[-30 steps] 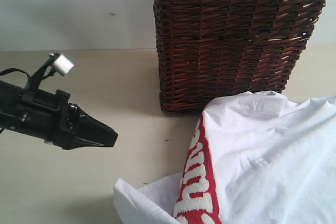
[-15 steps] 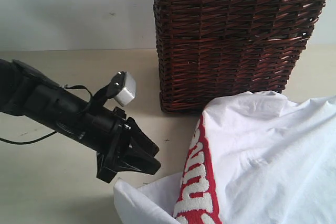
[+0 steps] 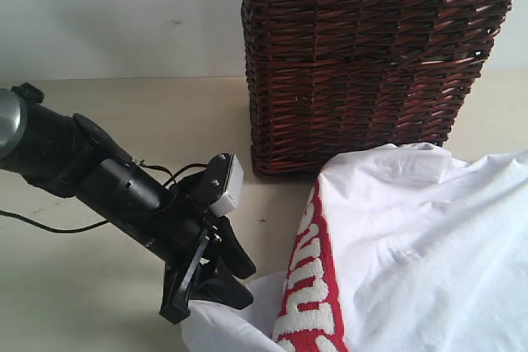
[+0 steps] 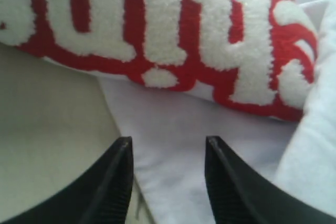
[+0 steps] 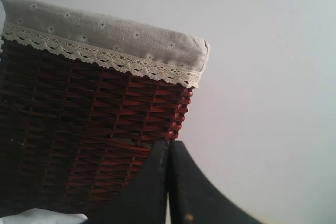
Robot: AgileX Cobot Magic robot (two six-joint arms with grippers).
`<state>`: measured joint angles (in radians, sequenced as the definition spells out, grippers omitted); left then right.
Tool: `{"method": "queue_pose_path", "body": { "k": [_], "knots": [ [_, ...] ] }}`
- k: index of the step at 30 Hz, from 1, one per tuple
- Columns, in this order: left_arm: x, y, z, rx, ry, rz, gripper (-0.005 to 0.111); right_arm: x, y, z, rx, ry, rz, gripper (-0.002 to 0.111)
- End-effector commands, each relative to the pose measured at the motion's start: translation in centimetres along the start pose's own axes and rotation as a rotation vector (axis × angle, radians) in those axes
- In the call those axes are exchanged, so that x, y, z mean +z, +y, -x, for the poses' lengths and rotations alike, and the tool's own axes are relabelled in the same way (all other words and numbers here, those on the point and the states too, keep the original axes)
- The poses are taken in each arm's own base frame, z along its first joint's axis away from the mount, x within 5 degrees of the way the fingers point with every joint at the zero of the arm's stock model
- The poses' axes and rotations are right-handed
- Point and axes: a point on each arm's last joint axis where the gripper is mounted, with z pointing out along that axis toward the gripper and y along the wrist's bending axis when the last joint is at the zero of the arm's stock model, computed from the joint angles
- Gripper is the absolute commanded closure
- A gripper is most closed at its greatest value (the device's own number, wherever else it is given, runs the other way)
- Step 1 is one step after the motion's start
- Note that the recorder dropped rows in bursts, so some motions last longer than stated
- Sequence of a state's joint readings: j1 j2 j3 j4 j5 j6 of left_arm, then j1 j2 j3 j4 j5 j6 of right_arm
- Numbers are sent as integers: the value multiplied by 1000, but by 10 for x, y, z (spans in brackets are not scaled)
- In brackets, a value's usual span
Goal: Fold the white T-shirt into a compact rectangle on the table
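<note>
The white T-shirt [image 3: 429,245] lies crumpled over the lower right of the table [image 3: 82,302], its red strip [image 3: 309,286] with fuzzy white lettering running along a fold. My left gripper [image 3: 246,284] is low at the shirt's near-left edge, tilted down onto the cloth. In the left wrist view its jaws are open [image 4: 168,148], one finger [image 4: 118,177] over the table [image 4: 47,129] and the other over the white cloth [image 4: 178,124], with the cloth's edge between them and the red strip [image 4: 173,35] just beyond. My right gripper [image 5: 168,148] is shut on nothing and is out of the exterior view.
A dark brown wicker basket [image 3: 363,72] with a lace-trimmed liner stands at the back, touching the shirt's far edge. The right wrist view faces the basket [image 5: 79,129] and a pale wall, with a scrap of white cloth [image 5: 42,216] at the frame's edge.
My left arm has swung right and down from the table's left side to the shirt's near edge. Its jaws have opened wider on the way.
</note>
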<state>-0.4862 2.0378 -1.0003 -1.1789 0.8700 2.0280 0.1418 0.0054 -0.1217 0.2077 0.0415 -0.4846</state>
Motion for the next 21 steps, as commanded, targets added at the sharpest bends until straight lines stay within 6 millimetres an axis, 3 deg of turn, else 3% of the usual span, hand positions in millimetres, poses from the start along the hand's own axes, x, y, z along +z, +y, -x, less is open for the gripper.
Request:
{"method": "queue_pose_path", "body": {
  "k": [1, 6, 12, 21],
  "knots": [
    [-1, 12, 6, 85, 12, 61, 62, -1, 0, -1, 3, -6, 2, 108],
    [8, 24, 12, 106, 15, 79, 62, -1, 0, -1, 3, -6, 2, 108],
    [14, 10, 12, 100, 47, -57, 62, -1, 0, -1, 3, -6, 2, 108],
    [24, 10, -3, 106, 124, -93, 62, -1, 0, -1, 5, -6, 2, 108]
  ]
}}
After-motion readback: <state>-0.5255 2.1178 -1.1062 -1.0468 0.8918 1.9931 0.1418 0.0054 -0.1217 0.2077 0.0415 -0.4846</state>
